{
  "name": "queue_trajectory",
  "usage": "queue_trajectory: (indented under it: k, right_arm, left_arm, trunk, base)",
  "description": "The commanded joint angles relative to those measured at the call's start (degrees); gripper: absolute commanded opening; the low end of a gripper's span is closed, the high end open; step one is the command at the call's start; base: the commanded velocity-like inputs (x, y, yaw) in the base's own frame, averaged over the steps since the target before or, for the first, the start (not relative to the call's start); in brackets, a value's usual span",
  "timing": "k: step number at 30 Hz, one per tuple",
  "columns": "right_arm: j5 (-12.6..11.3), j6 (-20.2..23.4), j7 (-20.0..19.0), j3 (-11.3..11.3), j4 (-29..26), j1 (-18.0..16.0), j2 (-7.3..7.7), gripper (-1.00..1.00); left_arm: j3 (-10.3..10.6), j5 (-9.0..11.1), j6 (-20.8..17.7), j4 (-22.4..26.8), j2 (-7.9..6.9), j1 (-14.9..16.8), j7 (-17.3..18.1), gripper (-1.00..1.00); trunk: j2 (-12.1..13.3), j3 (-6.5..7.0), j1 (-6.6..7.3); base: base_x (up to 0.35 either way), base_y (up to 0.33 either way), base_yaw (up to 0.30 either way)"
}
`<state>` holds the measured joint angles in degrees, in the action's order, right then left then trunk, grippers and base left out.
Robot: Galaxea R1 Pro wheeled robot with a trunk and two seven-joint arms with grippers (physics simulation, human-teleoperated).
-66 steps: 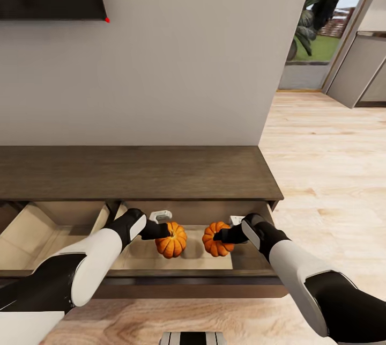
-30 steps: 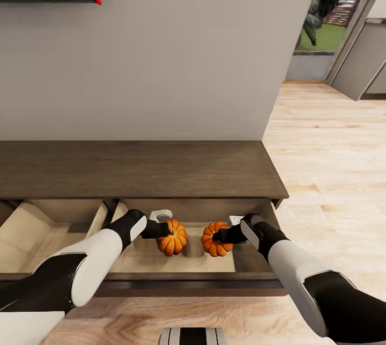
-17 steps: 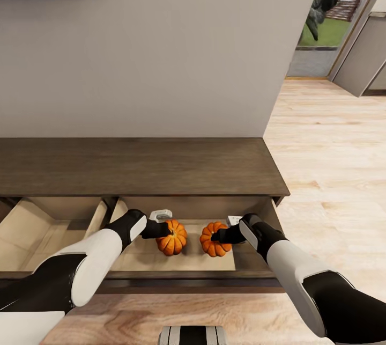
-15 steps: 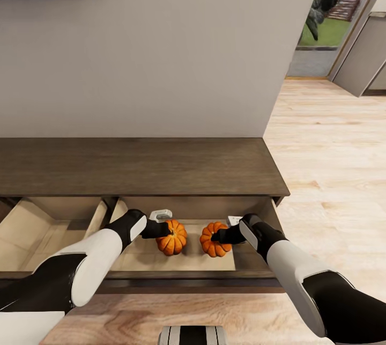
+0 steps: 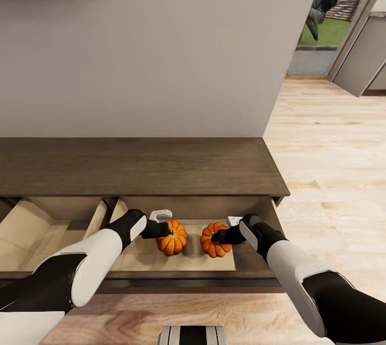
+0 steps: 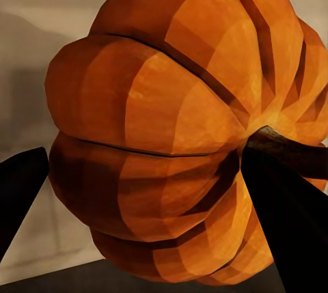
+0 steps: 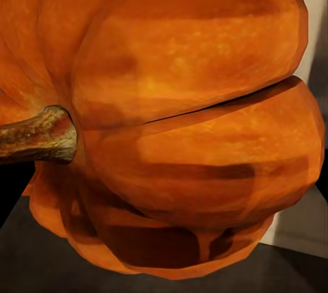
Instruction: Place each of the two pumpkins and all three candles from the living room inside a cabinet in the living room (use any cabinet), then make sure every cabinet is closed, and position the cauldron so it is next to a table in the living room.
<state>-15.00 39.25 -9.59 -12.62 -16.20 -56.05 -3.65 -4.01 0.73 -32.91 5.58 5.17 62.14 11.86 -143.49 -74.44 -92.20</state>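
Both pumpkins are inside the open right-hand drawer of the cabinet (image 5: 139,168), side by side with a small gap between them. The left pumpkin (image 5: 171,237) sits at the tip of the left gripper (image 5: 167,230), the right pumpkin (image 5: 214,239) at the tip of the right gripper (image 5: 217,236). Each arm comes in from its own side, so each pumpkin lies inward of its tool, toward the drawer's middle.

Left wrist view: two dark fingers (image 6: 287,218) flank the pumpkin's sides, jaws narrowed around it — looks like a hold. In the right wrist view the pumpkin is pressed up close and its stem (image 7: 37,136) points sideways; the head view suggests the right gripper is clamped on it too, though finger contact isn't clearly visible. Whether either pumpkin rests on the drawer floor (image 5: 182,262) or hangs just above it — cannot tell.

Judgement: the next move is letting go, then backing each arm out toward the near side, past the drawer front.

Surface is a pale, flat drawer bottom. A second drawer (image 5: 37,232) stands open to the left. The cabinet top is bare dark wood against a grey wall (image 5: 177,55); light wood floor (image 5: 327,162) runs to the right, with a doorway at far right.
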Motion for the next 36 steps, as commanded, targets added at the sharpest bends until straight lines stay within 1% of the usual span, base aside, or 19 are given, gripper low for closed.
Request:
queue_trajectory:
  k: [1, 4, 20, 21, 29, 33, 34, 36]
  right_arm:
    - [-0.55, 0.21, 0.14, -0.47, -0.06, -0.03, 0.05, -1.0]
    - [-0.55, 0.21, 0.12, -0.47, -0.06, -0.03, 0.05, -1.0]
    - [-0.55, 0.12, 0.1, -0.47, -0.06, -0.03, 0.05, -1.0]
    - [-0.55, 0.12, 0.1, -0.47, -0.06, -0.03, 0.05, 1.0]
    - [-0.55, 0.12, 0.1, -0.47, -0.06, -0.03, 0.05, 1.0]
    - [-0.55, 0.12, 0.1, -0.47, -0.06, -0.03, 0.05, 1.0]
    - [-0.55, 0.12, 0.1, -0.47, -0.06, -0.03, 0.05, 1.0]
    - [-0.55, 0.12, 0.1, -0.47, -0.06, -0.03, 0.05, 1.0]
  left_arm:
    - [-0.38, 0.03, -0.4, 0.11, 0.01, 0.0, -0.13, -1.0]
    - [-0.38, 0.05, -0.42, 0.05, 0.01, 0.0, -0.1, -1.0]
    - [-0.38, 0.06, -0.49, -0.04, 0.01, 0.0, -0.09, -1.0]
    - [-0.38, 0.06, -0.49, -0.04, 0.01, 0.0, -0.12, -1.0]
    - [-0.39, 0.06, -0.49, -0.01, 0.01, 0.0, -0.22, -1.0]
    - [-0.4, 0.06, -0.49, -0.01, 0.01, 0.0, -1.34, -1.0]
    - [-0.41, 0.06, -0.49, 0.02, 0.01, 0.0, -1.41, 1.0]
    - [-0.44, 0.06, -0.49, 0.09, 0.01, 0.0, -1.51, 1.0]
  trunk:
    - [-0.02, -0.04, 0.01]
    - [-0.06, -0.71, -0.07]
    - [-0.06, -0.71, -0.07]
    - [-0.06, -0.71, -0.07]
    - [-0.06, -0.71, -0.07]
    - [-0.06, -0.71, -0.07]
    - [-0.06, -0.71, -0.07]
    - [-0.06, -0.71, -0.07]
  base:
    - [0.0, 0.0, 0.0]
    - [0.0, 0.0, 0.0]
    - [0.0, 0.0, 0.0]
    - [0.0, 0.0, 0.0]
    - [0.0, 0.0, 0.0]
    - [0.0, 0.0, 0.0]
    - [0.0, 0.0, 0.0]
    - [0.0, 0.0, 0.0]
